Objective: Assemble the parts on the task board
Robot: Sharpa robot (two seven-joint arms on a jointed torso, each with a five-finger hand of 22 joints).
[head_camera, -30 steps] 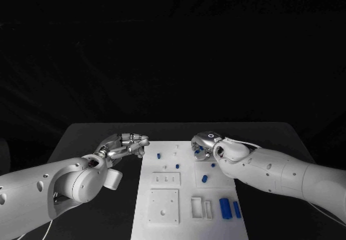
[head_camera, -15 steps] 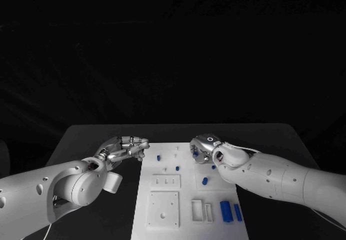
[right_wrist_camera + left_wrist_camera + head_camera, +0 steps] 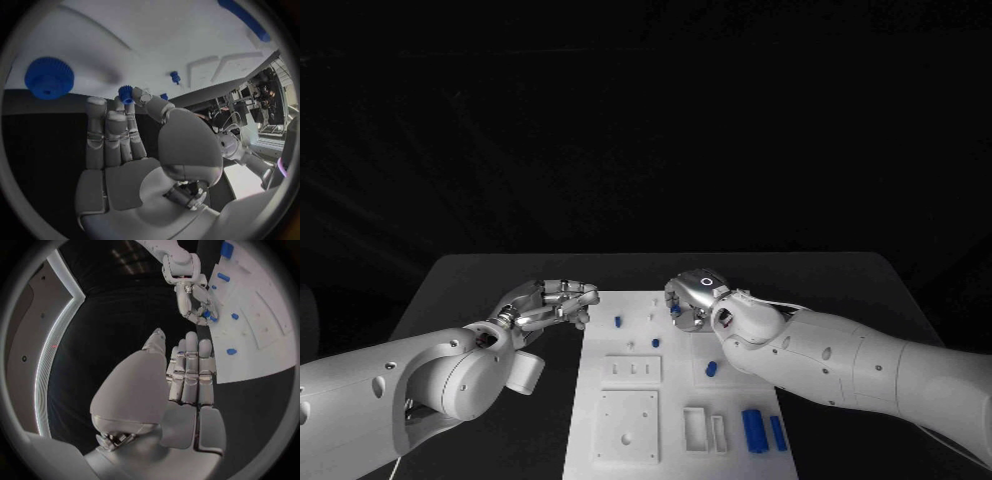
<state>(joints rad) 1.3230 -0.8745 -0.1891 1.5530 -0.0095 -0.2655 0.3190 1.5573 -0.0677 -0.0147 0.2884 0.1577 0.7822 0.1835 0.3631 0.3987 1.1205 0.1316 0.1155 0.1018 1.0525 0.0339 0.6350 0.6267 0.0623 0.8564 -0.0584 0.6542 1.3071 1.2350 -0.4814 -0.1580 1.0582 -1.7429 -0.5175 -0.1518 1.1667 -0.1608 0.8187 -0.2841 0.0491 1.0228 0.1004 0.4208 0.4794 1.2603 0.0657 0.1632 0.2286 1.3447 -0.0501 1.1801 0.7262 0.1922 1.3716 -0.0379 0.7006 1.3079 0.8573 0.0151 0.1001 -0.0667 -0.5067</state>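
Note:
The white task board (image 3: 635, 345) lies between my hands. My right hand (image 3: 692, 296) hovers over its far end and pinches a small blue gear (image 3: 126, 93) between thumb and a fingertip; the left wrist view shows that gear (image 3: 207, 314) in those fingers too. A larger blue gear (image 3: 49, 77) lies on the board (image 3: 156, 30) just beyond the fingertips. My left hand (image 3: 554, 301) hangs beside the board's far left corner and holds nothing, its fingers (image 3: 190, 371) stretched out side by side. Small blue pegs (image 3: 617, 322) (image 3: 655, 343) stand on the board.
A short blue piece (image 3: 710, 369) lies mid-board on the right. Two long blue pieces (image 3: 751, 430) (image 3: 777, 432) lie at the near right corner beside white slotted blocks (image 3: 694, 422). Black table (image 3: 473, 290) surrounds the board.
My right hand has moved left and a little farther along the board's far end, the blue gear still in its fingers. The left hand stays near the far left corner.

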